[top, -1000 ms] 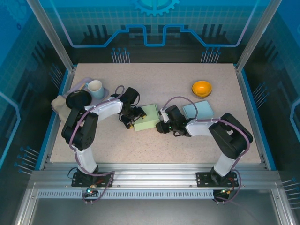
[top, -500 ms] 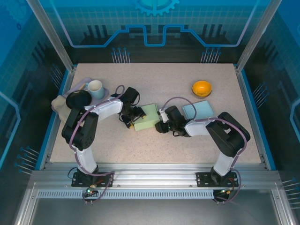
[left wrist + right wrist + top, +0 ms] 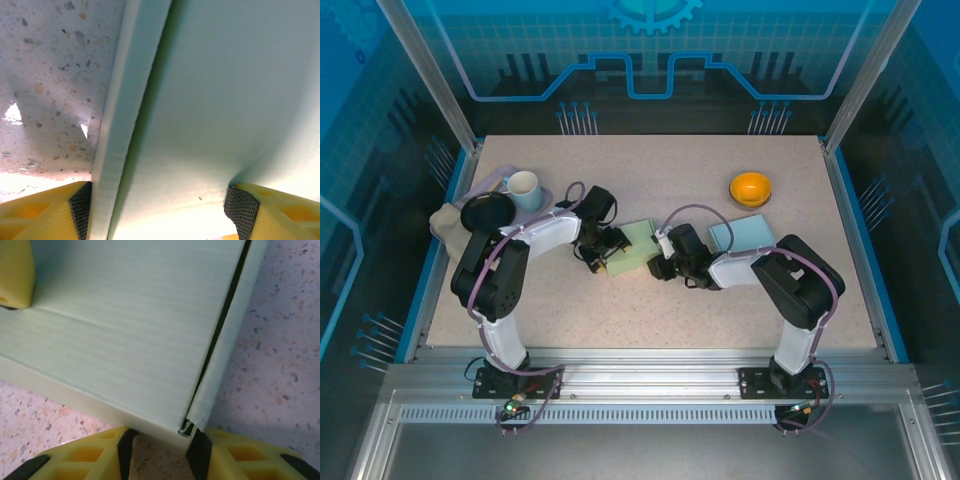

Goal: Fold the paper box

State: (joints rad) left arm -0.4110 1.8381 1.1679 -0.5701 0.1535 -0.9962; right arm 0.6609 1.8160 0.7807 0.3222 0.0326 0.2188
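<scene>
The pale green paper box (image 3: 636, 247) lies flat on the table between both arms. My left gripper (image 3: 606, 256) is at its left end. In the left wrist view the box (image 3: 200, 100) spans the whole gap of that gripper (image 3: 161, 212), with one pad (image 3: 80, 212) against a raised side flap (image 3: 117, 125) and the other pressed into the panel. My right gripper (image 3: 664, 263) is at the box's near right corner. In the right wrist view that corner (image 3: 182, 432) is wedged between the black pads (image 3: 197, 452) of the gripper (image 3: 160, 450), beside a side flap (image 3: 230, 335) with a dark slit.
A light blue box (image 3: 744, 236) lies just right of the right arm's wrist. An orange bowl (image 3: 751, 188) sits at the back right. At the left edge stand a white mug (image 3: 523, 187), a black dish (image 3: 487, 212) and a beige cloth (image 3: 446, 222).
The right arm has crept left, pushing its gripper closer against the box's corner. The left gripper and the box have stayed in place.
</scene>
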